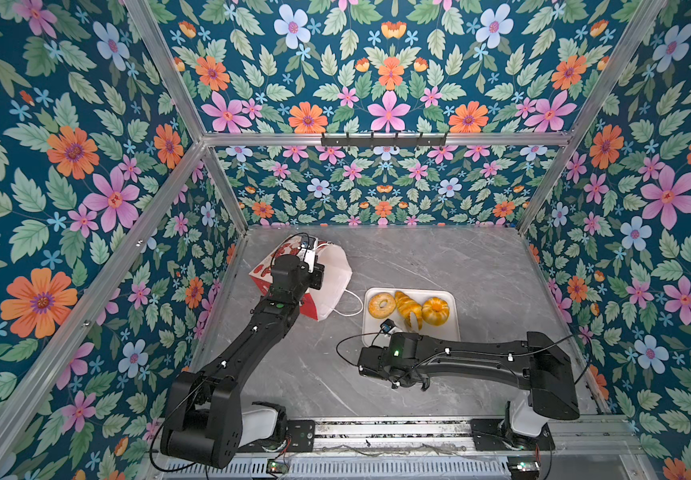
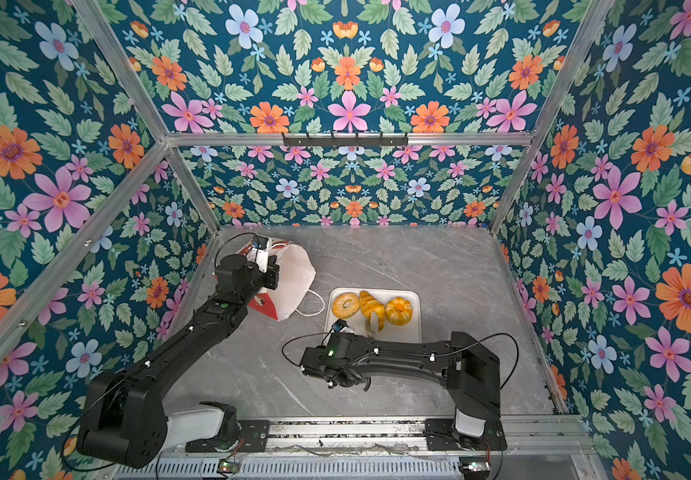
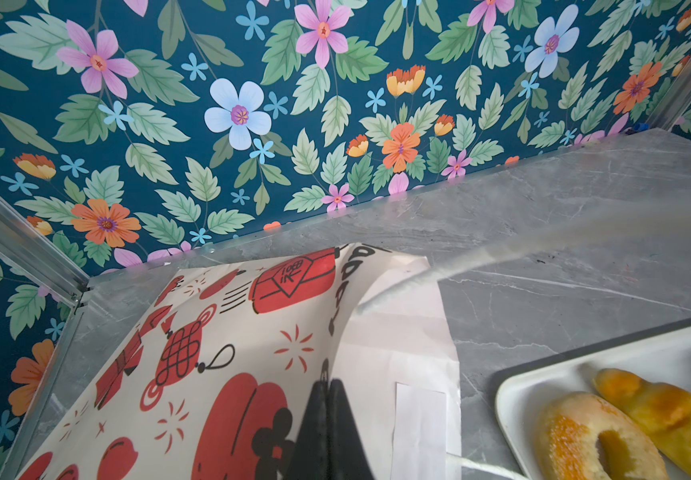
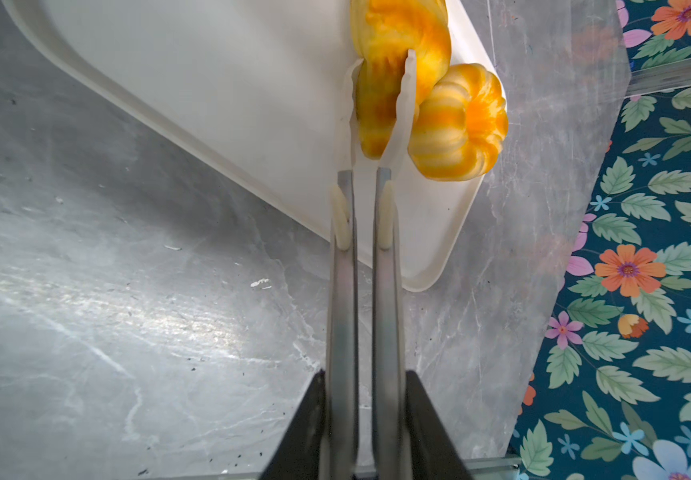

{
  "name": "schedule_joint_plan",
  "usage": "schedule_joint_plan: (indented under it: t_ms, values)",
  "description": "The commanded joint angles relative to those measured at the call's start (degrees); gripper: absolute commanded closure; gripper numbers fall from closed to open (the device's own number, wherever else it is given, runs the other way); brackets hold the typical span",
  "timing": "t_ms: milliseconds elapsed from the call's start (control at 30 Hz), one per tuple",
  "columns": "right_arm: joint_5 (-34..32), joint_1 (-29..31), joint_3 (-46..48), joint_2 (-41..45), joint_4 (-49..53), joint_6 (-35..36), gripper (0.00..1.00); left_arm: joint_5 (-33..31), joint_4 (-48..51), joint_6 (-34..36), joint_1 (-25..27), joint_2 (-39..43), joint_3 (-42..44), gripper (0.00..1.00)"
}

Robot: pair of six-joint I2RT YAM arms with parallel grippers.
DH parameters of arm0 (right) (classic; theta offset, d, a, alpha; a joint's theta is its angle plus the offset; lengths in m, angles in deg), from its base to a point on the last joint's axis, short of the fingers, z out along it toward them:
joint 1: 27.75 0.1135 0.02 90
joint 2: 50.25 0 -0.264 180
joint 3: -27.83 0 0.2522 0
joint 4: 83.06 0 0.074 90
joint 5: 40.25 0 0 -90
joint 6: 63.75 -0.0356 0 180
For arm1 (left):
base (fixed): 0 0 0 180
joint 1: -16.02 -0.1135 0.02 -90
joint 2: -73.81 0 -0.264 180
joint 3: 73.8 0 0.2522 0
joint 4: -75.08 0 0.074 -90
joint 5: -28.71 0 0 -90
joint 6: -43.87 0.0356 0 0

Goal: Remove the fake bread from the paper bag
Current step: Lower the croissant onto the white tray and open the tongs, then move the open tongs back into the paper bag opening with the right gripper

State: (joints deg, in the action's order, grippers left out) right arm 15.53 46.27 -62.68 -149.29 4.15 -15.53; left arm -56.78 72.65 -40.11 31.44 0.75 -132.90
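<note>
Fake bread (image 1: 408, 307): glossy golden-orange, on tray (image 1: 452, 328).
Left gripper (image 3: 329, 384): pinching paper bag (image 3: 219, 332) rim.
Right gripper (image 4: 363, 376): clamps tongs (image 4: 383, 291) pinching one piece (image 4: 377, 104).

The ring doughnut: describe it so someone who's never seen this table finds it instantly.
On the grey marble table sits a white tray, right of the paper bag. The ring doughnut lies at the tray's end nearest the bag, the only pastry whose hole shows the tray.
</note>
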Motion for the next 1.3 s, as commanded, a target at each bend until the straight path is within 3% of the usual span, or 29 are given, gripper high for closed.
schedule_joint_plan:
  t_ms: [0,633,967,1267]
  values:
    - [2.3,0.1,0.0,0.9,-1.5,-0.2,0.96,0.6,-1.9,-0.5,-0.1,0.3,0.1,1.00]
    - [3.6,0.0,0.1,3.0,-0.7,-1.0,0.63,0.8,-2.0,-0.5,0.0,-0.2,0.2,1.00]
    - [-2.5,0.4,-0.6,7.1,1.1,-3.3,0.63,0.2,-1.9,-0.5,0.0,-0.4,0.1,1.00]
    - [-4.0,0.7,-0.3,12.9,-5.4,1.5,0.68,0.3,-1.7,-0.5,-0.1,-0.8,-0.4,1.00]
